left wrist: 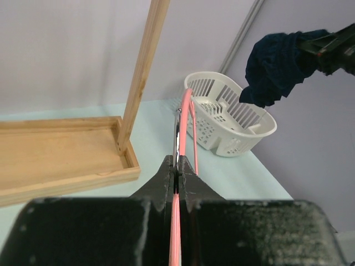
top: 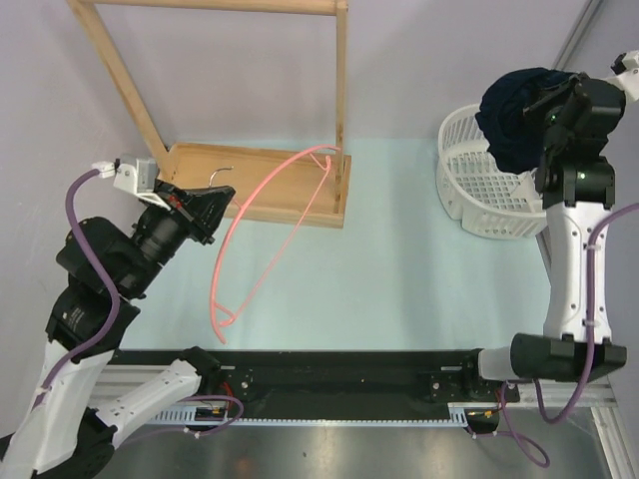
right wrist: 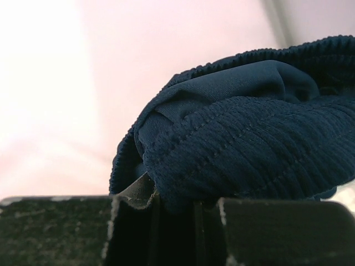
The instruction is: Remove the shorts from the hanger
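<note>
Your left pincer (top: 218, 208) is clamped on the hanger (top: 226, 239) at its hook, arm angled toward 1 o'clock. Hanger's long axis runs 1 to 7 o'clock over the surface (top: 399, 289). Shorts (top: 509, 115) are off it, bunched at 2 o'clock above the basket (top: 479, 205), gripped by your right pincer (top: 544, 105), arm stretched toward 12.

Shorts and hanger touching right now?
Apart. Top view: shorts hang from the right gripper above the basket; hanger is across the table in left gripper.
</note>
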You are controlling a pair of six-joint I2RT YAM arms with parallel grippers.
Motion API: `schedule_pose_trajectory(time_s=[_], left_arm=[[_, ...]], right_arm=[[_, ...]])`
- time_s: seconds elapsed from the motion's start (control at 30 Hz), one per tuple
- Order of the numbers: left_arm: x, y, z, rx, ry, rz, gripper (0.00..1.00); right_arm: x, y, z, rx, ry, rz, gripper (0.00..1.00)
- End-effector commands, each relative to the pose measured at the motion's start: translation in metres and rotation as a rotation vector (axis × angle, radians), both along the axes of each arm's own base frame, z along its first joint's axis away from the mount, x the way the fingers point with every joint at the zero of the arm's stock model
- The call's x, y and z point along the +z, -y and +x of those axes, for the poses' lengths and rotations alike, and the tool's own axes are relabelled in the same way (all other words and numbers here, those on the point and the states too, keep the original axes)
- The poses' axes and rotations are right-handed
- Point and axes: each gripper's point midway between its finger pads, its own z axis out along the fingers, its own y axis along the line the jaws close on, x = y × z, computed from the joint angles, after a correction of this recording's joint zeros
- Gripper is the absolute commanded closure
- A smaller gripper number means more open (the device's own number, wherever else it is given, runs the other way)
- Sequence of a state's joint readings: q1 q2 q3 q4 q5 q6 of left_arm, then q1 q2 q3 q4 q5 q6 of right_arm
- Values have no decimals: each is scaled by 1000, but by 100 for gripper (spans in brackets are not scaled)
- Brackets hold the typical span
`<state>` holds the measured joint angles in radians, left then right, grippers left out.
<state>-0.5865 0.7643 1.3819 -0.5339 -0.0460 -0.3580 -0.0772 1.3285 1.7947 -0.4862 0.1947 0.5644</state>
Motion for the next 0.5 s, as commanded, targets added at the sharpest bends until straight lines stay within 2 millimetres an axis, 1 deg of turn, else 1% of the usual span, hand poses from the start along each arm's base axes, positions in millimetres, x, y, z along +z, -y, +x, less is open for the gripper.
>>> schedule_pose_trajectory(time_s=[0.0,0.07,0.1,0.13,0.17,0.2,0.23,0.27,0.3,0.33,0.37,0.4,0.43,0.47], left_arm=[[26,-16,-8,37,104,35,100],[24,-17,-8,43,102,39,100],[25,-18,-9,44,107,37,100],[23,-17,-8,44,104,39,100],[23,-17,-8,45,104,39,100],[24,-17,-8,45,107,37,100],[23,-17,-7,46,104,33,100],[24,-17,-7,48,106,30,100],[24,-16,-7,44,103,28,100],[23,-16,-7,42,100,25,100],[23,-15,-7,39,100,22,100],[22,-14,-7,33,96,24,100],[22,-12,-7,27,93,21,100],[20,-12,-7,25,88,21,100]], right_arm=[[-9,55,38,-148,25,17,100],[-38,65,55,-137,-46,81,94],[-72,75,72,-130,-128,115,86],[-85,77,77,-119,-168,148,84],[-101,76,79,-103,-230,195,80],[-111,68,83,-55,-266,219,67],[-129,66,89,-40,-319,232,60],[-142,62,85,-36,-373,246,52],[-147,60,85,-30,-398,238,36],[-154,60,83,-32,-425,240,29],[-162,58,77,-33,-470,247,25],[-160,59,72,-32,-483,235,18],[-160,59,68,-37,-496,223,15],[-158,59,59,-41,-509,215,13]])
